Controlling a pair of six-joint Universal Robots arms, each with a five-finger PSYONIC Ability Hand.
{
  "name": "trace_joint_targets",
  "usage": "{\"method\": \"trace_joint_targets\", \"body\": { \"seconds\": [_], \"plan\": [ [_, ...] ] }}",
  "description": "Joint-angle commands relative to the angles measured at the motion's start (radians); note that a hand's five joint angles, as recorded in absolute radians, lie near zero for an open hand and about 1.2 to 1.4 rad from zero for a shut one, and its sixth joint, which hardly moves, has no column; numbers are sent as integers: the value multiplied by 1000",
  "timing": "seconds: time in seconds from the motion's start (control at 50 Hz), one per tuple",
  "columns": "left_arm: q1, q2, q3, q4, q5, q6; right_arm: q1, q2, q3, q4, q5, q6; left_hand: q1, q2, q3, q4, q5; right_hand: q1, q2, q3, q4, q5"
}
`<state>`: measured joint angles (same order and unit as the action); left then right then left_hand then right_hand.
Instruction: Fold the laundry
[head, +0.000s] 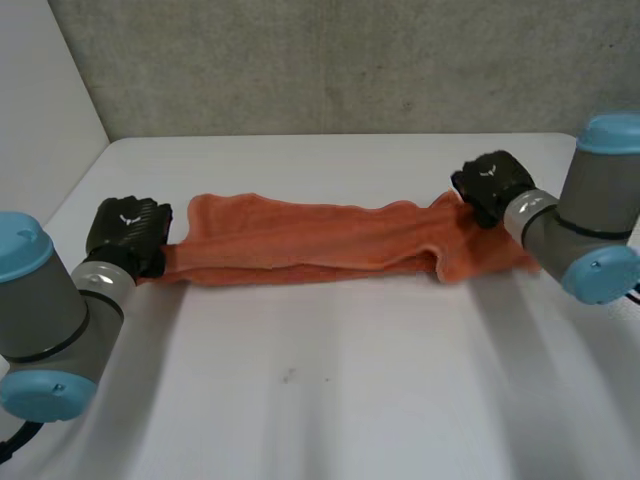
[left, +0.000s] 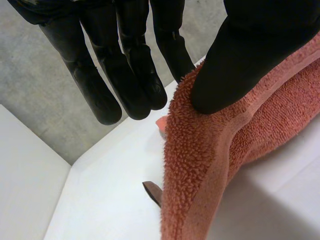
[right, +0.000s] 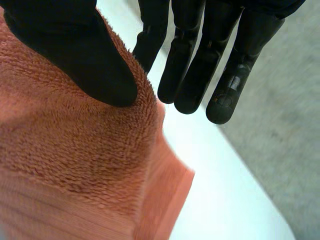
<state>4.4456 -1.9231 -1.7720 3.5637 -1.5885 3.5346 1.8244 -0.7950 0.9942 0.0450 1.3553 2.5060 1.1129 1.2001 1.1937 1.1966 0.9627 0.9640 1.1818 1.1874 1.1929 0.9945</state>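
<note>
Beyond bare white table (head: 330, 400), the orange towel (head: 320, 240) stretches from 9 to 3 o'clock, left hand (head: 128, 232) and right hand (head: 490, 185) each pinching an end under the thumb, other fingers straight, so best keep it taut and lift both ends level.

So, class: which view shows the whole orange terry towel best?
Head view: the orange terry towel lies full-length between left hand and right hand. Each wrist view shows one end under its thumb.
</note>
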Motion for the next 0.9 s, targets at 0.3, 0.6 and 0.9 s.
{"method": "trace_joint_targets", "body": {
  "seconds": [0.3, 0.6, 0.9],
  "plan": [
    [14, -16, -1, 4, 1, 1, 93, 14, 26, -140, 188, 99, 283, 196, 203, 200, 259, -753, -971, -976, -982, -958],
    [15, -11, -4, 4, 1, 0, 78, -348, 527, -139, 114, 391, 283, 196, 203, 200, 259, -453, -671, -677, -682, -658],
    [15, -10, -7, 1, 2, 0, 122, -224, 650, -379, 41, 545, 283, 196, 203, 200, 259, -404, -621, -627, -632, -608]
  ]
}}
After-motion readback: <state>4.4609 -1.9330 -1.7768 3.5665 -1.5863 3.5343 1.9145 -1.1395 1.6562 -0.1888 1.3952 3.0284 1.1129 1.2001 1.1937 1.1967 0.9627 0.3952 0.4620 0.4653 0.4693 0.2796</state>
